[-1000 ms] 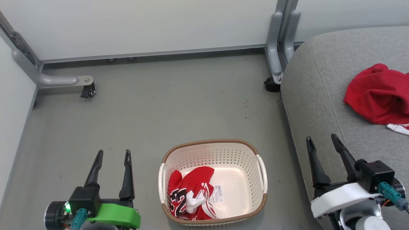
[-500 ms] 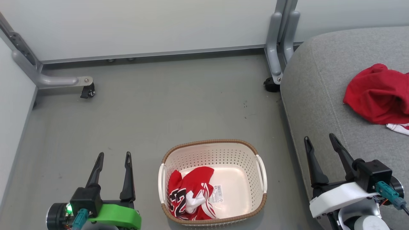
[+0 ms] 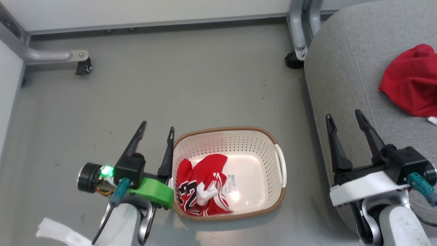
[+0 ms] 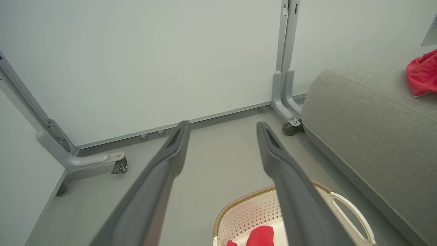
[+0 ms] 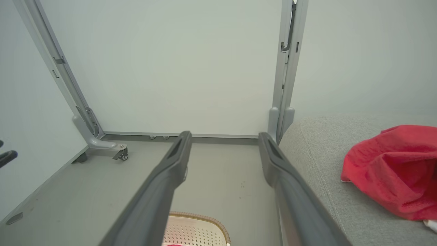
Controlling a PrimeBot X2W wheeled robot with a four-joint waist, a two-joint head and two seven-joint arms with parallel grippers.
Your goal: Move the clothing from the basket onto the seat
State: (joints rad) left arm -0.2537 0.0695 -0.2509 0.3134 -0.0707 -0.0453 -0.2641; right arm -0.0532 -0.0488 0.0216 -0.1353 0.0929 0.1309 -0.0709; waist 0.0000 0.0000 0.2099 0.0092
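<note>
Plainly, the clothing (image 3: 199,191) in the basket (image 3: 232,145) is one crumpled red garment with white trim and black numerals, bunched at the basket's left end. It looks soft, light and limp, so it would likely sag and trail when lifted; the raised folds at its middle seem the best place to pinch. The basket stands on the floor (image 3: 170,85) beside the seat (image 3: 344,68), where another red garment (image 3: 413,82) lies. The left end effector (image 3: 157,126) sits just outside the basket's left rim, fingers spread and empty. The right end effector (image 3: 343,114), likewise spread and empty, hovers at the seat's edge.

Head camera looks down — wrist cameras forward, sharing basket (image 3: 225,141).
</note>
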